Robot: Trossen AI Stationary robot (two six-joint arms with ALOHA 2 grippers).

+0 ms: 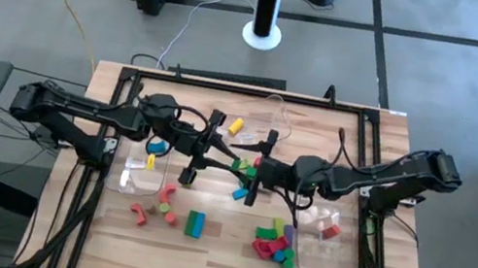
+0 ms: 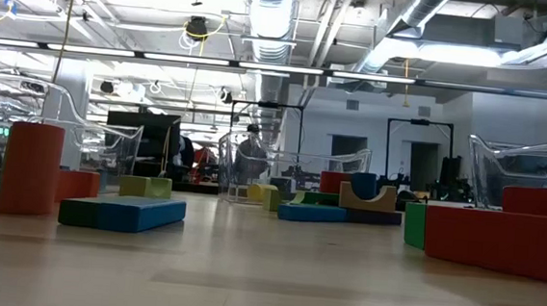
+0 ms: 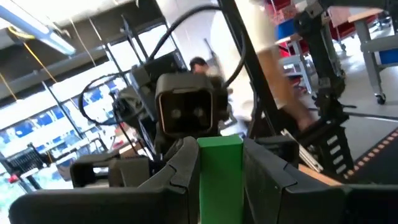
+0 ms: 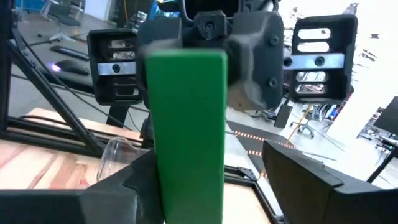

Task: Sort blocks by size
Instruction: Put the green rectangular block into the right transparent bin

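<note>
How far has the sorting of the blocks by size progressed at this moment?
Done: a few blocks lie in the clear bins. In hand: the left gripper holds a green block above mid-table, with the open right gripper around it. Left: many loose blocks on the table.

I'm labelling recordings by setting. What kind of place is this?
Probably a robotics lab or workshop: exposed ceiling ducts, a concrete floor with loose cables, and a wooden table holding toy blocks.
</note>
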